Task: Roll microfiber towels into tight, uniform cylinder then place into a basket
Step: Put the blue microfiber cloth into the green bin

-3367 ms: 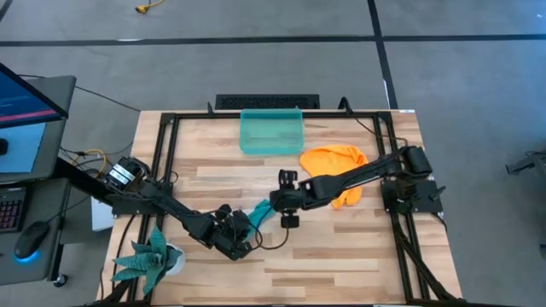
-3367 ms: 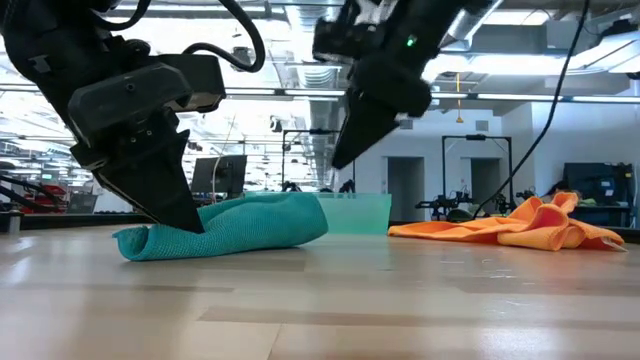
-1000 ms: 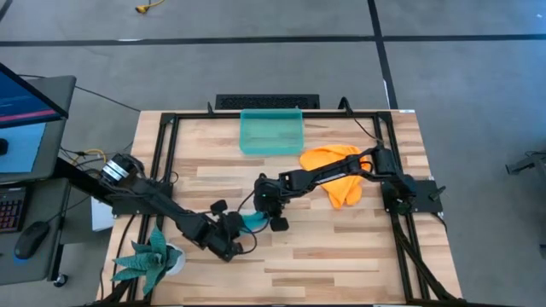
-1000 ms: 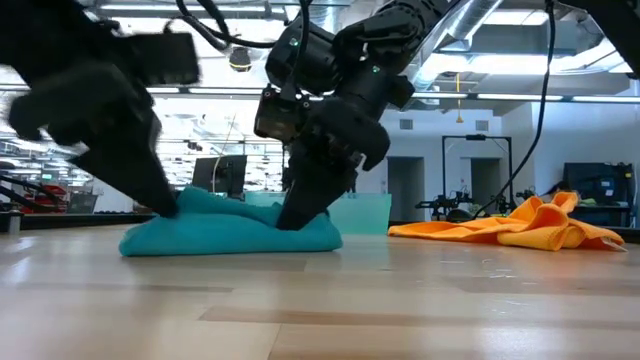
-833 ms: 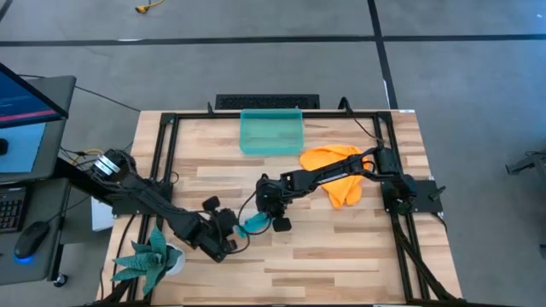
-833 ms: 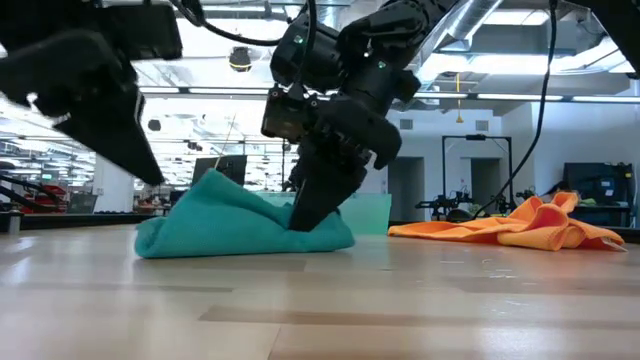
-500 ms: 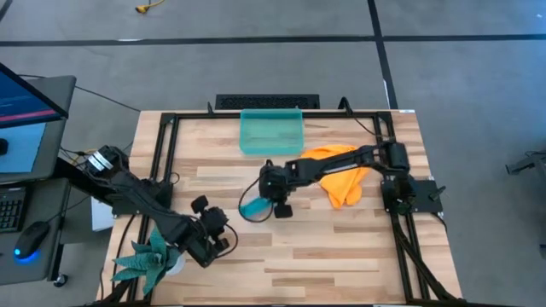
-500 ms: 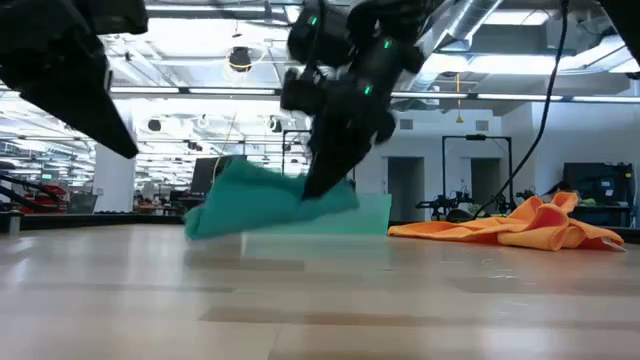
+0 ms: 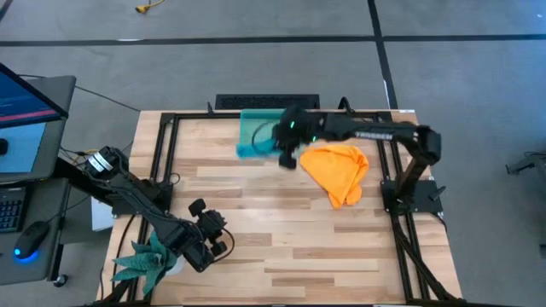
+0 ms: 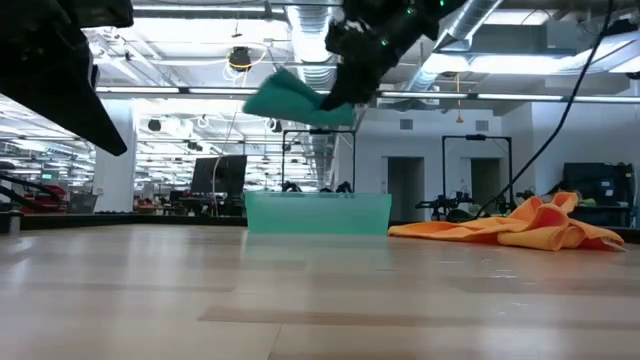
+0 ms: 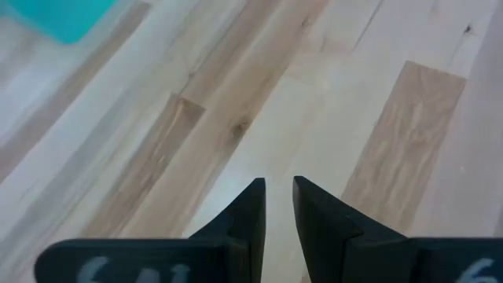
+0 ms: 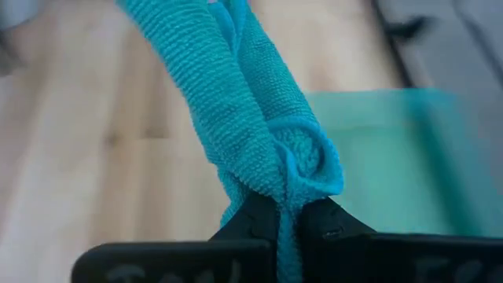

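Note:
The teal-blue microfiber towel [image 10: 290, 98], a loose roll, hangs in the air above the basket [image 10: 318, 213]. My right gripper [image 9: 273, 147] is shut on it. From above, the towel [image 9: 250, 150] covers the left part of the translucent teal basket [image 9: 286, 119] at the table's far edge. The orange-yellow towel [image 9: 338, 171] lies crumpled on the table, right of the basket. My left gripper [image 9: 215, 232] hovers near the table's near-left corner, a narrow gap between its fingers [image 11: 251, 212], nothing in it. My right gripper pinches one end of the teal roll [image 12: 284, 189] between its two fingers [image 12: 255, 216], several layers bunched together. The fingers slant down from the table's right side. The roll sticks out past the fingertips toward the left, tilted, and is lifted clear of table and basket.
A green spiky plant in a white pot [image 9: 150, 261] stands at the near-left corner, close to my left gripper. A black frame [image 9: 166, 145] runs around the tabletop. Bare wood lies between the two arms [image 9: 281, 230].
My right gripper has lifted the teal towel off the table and carried it up toward the far edge, over the basket. The towel, which lay on the wood, now hangs clear. My left gripper has come off the towel and drawn back toward the near-left corner.

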Controlling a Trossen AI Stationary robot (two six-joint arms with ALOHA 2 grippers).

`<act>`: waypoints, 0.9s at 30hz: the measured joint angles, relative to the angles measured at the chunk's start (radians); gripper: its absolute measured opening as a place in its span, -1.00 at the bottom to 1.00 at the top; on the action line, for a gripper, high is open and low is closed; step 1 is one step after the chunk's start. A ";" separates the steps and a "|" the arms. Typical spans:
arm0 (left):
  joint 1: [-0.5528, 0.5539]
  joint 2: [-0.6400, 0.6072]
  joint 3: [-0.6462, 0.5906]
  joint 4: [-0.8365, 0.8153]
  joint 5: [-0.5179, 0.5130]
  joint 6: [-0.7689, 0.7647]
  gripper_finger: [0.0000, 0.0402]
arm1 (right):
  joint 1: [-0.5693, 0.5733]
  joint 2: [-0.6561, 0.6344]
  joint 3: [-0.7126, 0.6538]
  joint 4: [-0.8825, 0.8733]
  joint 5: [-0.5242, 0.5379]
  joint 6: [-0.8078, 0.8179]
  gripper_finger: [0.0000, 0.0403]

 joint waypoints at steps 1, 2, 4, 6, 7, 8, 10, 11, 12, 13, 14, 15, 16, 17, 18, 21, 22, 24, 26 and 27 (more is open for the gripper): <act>0.000 0.000 0.000 0.001 -0.004 0.001 -0.71 | -0.032 -0.001 0.000 0.012 -0.002 0.001 -0.85; 0.000 0.000 0.000 0.003 -0.004 0.001 -0.71 | -0.064 0.000 0.000 0.013 -0.010 0.003 -0.85; 0.000 0.000 0.000 0.004 -0.008 0.001 -0.71 | -0.126 0.013 -0.001 0.004 -0.037 0.011 -0.85; 0.000 0.000 0.000 0.005 -0.011 0.001 -0.71 | -0.169 0.055 0.002 0.025 -0.065 0.024 -0.85; 0.000 0.000 0.000 0.006 -0.012 0.001 -0.71 | -0.193 0.074 -0.002 0.005 -0.086 0.034 -0.85; 0.001 0.000 0.000 0.006 -0.013 0.000 -0.71 | -0.214 0.098 -0.004 -0.007 -0.101 0.036 -0.85; 0.005 0.000 0.000 0.005 -0.014 0.001 -0.71 | -0.237 0.153 0.001 0.019 -0.128 0.036 -0.85; 0.005 0.000 0.000 0.005 -0.015 0.000 -0.71 | -0.250 0.177 0.000 0.003 -0.141 0.036 -0.85; 0.009 0.000 0.000 0.005 -0.015 0.000 -0.71 | -0.261 0.201 -0.001 -0.004 -0.153 0.035 -0.85; 0.011 0.000 0.000 0.005 -0.015 0.000 -0.71 | -0.268 0.224 -0.001 0.000 -0.162 0.030 -0.85; 0.011 0.000 0.000 0.003 -0.015 0.000 -0.71 | -0.273 0.245 -0.001 0.000 -0.171 0.028 -0.85; 0.013 0.000 0.000 0.003 -0.015 0.000 -0.71 | -0.277 0.262 0.000 -0.001 -0.186 0.019 -0.85; 0.017 0.000 0.000 0.004 -0.015 0.001 -0.71 | -0.281 0.278 0.009 -0.013 -0.204 0.011 -0.85; 0.019 0.000 0.000 0.003 -0.015 0.002 -0.71 | -0.285 0.295 0.022 -0.027 -0.219 0.008 -0.85; 0.022 -0.001 0.000 0.003 -0.015 0.005 -0.71 | -0.287 0.312 0.040 -0.044 -0.232 0.007 -0.85; 0.032 -0.001 0.001 0.003 -0.015 0.008 -0.71 | -0.285 0.369 0.110 -0.119 -0.266 -0.003 -0.85; 0.034 -0.001 0.001 0.003 -0.015 0.009 -0.71 | -0.280 0.386 0.135 -0.150 -0.267 -0.014 -0.85; 0.039 -0.001 0.001 0.002 -0.012 0.009 -0.71 | -0.268 0.420 0.190 -0.198 -0.266 -0.037 -0.85; 0.039 -0.001 0.001 0.003 -0.005 0.009 -0.71 | -0.260 0.441 0.235 -0.265 -0.255 -0.044 -0.85; 0.039 -0.001 0.001 0.003 0.002 0.009 -0.71 | -0.257 0.450 0.252 -0.290 -0.247 -0.044 -0.85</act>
